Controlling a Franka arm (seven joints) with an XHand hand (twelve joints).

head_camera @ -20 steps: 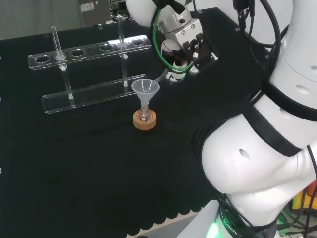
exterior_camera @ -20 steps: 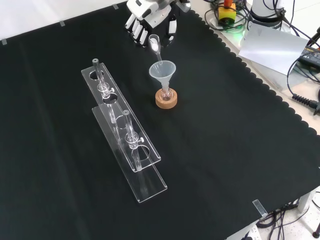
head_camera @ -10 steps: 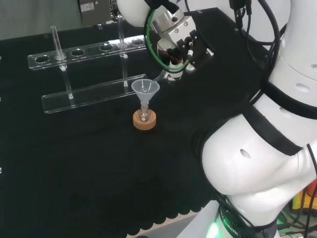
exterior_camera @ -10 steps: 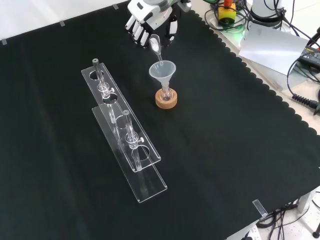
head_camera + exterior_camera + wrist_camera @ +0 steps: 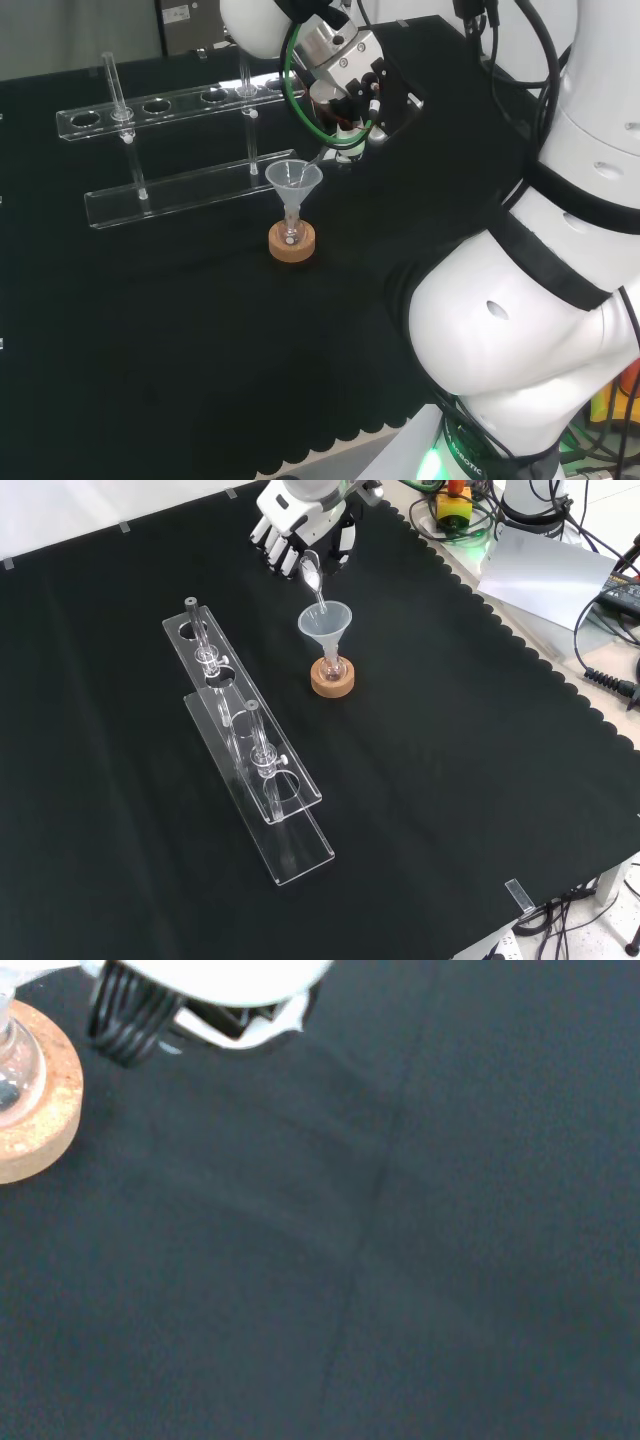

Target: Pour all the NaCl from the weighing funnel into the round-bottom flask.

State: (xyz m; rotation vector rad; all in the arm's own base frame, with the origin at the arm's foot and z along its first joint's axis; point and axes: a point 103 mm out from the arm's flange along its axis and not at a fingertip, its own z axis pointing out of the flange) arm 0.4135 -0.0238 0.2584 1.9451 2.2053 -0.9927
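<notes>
The hand point(image 5: 300, 520) is at the far side of the cloth in the front view, fingers curled round a clear weighing funnel point(image 5: 311, 573). The weighing funnel tilts down, white powder showing in it, its spout over the mouth of a clear plastic funnel point(image 5: 325, 621). That funnel stands in the neck of a small round-bottom flask point(image 5: 332, 667) on a cork ring point(image 5: 332, 683). In the head view the hand point(image 5: 352, 85) is up and right of the funnel point(image 5: 293, 179) and cork ring point(image 5: 292, 244). The wrist view shows the cork ring point(image 5: 35, 1120) and flask point(image 5: 10, 1060) at its edge.
A clear two-tier test tube rack point(image 5: 250, 750) with two clear posts stands left of the flask in the front view, behind it in the head view point(image 5: 180, 150). The arm's big white links point(image 5: 540, 300) are at the head view's right.
The hand has shifted left in the head view and turned, tipping the weighing funnel more steeply. Its spout has come down closer to the plastic funnel's mouth.
</notes>
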